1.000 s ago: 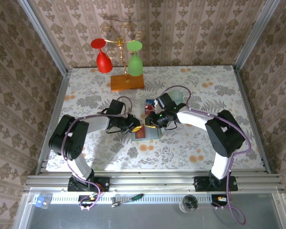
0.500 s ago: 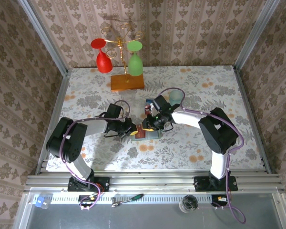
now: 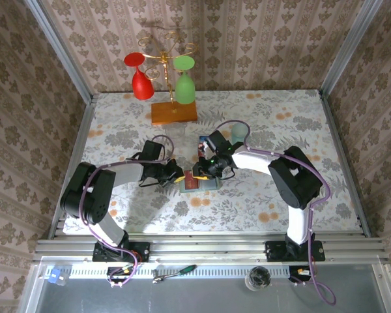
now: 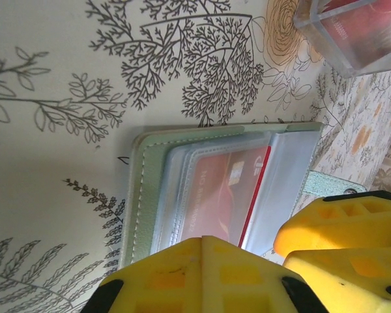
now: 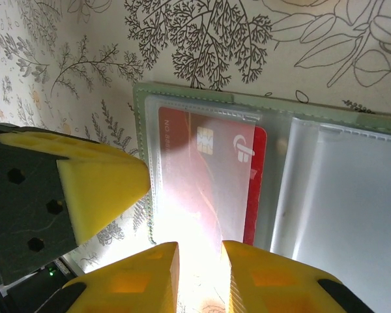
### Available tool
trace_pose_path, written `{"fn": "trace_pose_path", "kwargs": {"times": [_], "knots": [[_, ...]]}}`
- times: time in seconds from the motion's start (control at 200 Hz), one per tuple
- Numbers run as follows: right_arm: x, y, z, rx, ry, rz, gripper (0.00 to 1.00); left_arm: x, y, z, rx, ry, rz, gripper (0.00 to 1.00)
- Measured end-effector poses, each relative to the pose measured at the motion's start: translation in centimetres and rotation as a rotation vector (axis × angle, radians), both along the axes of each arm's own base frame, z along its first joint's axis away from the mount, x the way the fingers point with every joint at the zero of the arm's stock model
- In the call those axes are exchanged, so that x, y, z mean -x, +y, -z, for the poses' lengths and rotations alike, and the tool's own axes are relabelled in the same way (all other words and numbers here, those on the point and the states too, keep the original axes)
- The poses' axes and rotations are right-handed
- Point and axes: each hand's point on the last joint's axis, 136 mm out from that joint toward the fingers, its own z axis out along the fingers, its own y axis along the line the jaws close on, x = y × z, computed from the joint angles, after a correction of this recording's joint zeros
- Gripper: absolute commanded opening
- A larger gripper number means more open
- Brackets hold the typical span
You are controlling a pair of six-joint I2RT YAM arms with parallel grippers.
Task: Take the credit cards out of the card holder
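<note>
Step in hand: working a card out of its pocket, judging by both end effectors crowding the opened holder while the card lies sleeved.
Card holder: a small bifold wallet with a pale green stitched edge and clear plastic sleeves (image 4: pixel 138 195) (image 3: pixel 203 185). It lies open and flat mid-bench on the floral-patterned bench (image 3: pixel 280 130), just beside a clear plastic box (image 3: pixel 202 146) that shows red inside.
Red credit card: a thin red plastic rectangle (image 4: pixel 221 195) (image 5: pixel 202 176), inside the clear pocket of the panel nearer the left arm, with one long edge peeking out toward the fold.
Left end effector: its yellow fingers (image 4: pixel 202 244) (image 3: pixel 178 176) are pressed together, the tip at the holder's outer edge. Whether a card or sleeve edge is nipped between them cannot be told.
Right end effector: its yellow fingers (image 5: pixel 199 251) (image 3: pixel 199 172) stand a narrow gap apart over the same panel. Nothing shows between them.
Next move calls for: one end effector pinning the holder flat while the other pinches the exposed card edge and slides it along the pocket.
Likely snag: the light holder may drag along with the card.
</note>
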Motion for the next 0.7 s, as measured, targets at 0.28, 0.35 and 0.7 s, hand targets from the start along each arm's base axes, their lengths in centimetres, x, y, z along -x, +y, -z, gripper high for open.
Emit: {"fn": "trace_pose_path", "kwargs": {"times": [0.28, 0.35, 0.7], "knots": [[-0.2, 0.2, 0.4, 0.006, 0.007, 0.0, 0.24, 0.6, 0.3, 0.7, -0.01, 0.016, 0.004, 0.0], [-0.3, 0.2, 0.5, 0.007, 0.009, -0.001, 0.24, 0.7, 0.3, 0.9, -0.012, 0.02, 0.004, 0.0], [-0.2, 0.1, 1.2, 0.018, 0.022, -0.003, 0.25, 0.8, 0.6, 1.3, -0.01, 0.022, -0.001, 0.0]]}}
